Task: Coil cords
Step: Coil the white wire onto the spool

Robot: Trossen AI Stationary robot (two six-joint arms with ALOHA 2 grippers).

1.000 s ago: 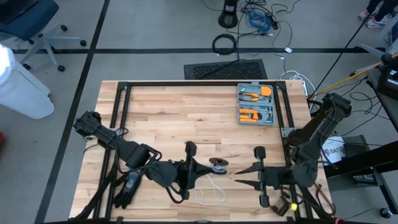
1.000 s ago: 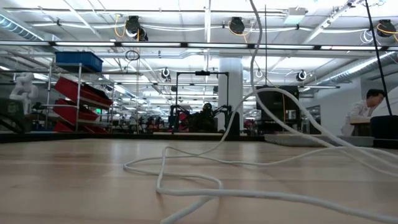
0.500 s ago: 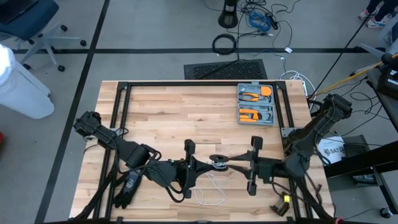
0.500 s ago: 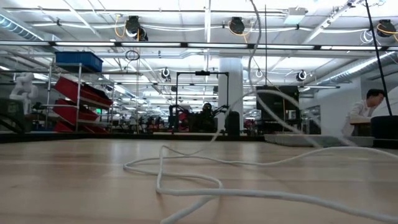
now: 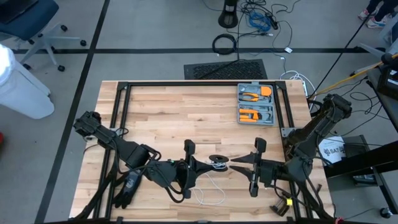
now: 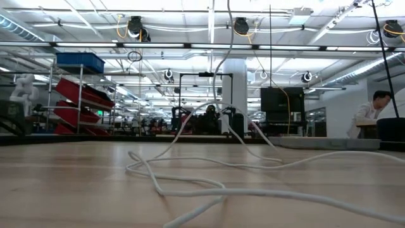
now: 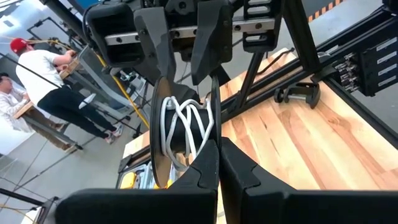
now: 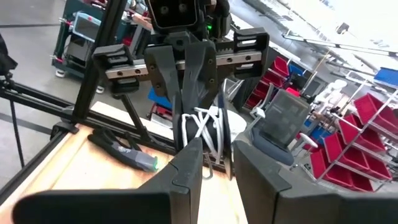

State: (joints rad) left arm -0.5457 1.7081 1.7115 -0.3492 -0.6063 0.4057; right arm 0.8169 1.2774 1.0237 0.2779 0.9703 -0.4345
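A small dark spool [image 5: 217,162] wound with white cord [image 7: 186,121] hangs above the table's near middle, between both grippers. My left gripper [image 5: 207,164] comes at it from the left and is shut on it. My right gripper [image 5: 236,163] faces it from the right, its fingertips [image 8: 194,149] at the winding with a narrow gap between them. The rest of the cord [image 5: 211,190] lies in loose loops on the table under the spool. Strands rise from these loops [image 6: 190,183] out of the low view's top. My left gripper pinches the spool's thin flange at its rim [image 7: 216,140] between its two fingers, coming about level from the table's left. The spool is lifted clear of the table. My right gripper is part open by the winding [image 8: 208,127]. It points level from the table's right, and the cord hangs slack to the table.
A grey tray of orange tools [image 5: 256,104] stands at the far right. A black frame rail [image 5: 186,85] runs along the far edge and down both sides. A dark tool [image 5: 127,185] lies near the left corner. A person [image 6: 373,111] sits far behind the table.
My right gripper has moved toward the far edge and in to the spool, and has rolled about its own line. The hanging strands of the cord have swung across, and the loops on the table have shifted. The spool has stayed where it was.
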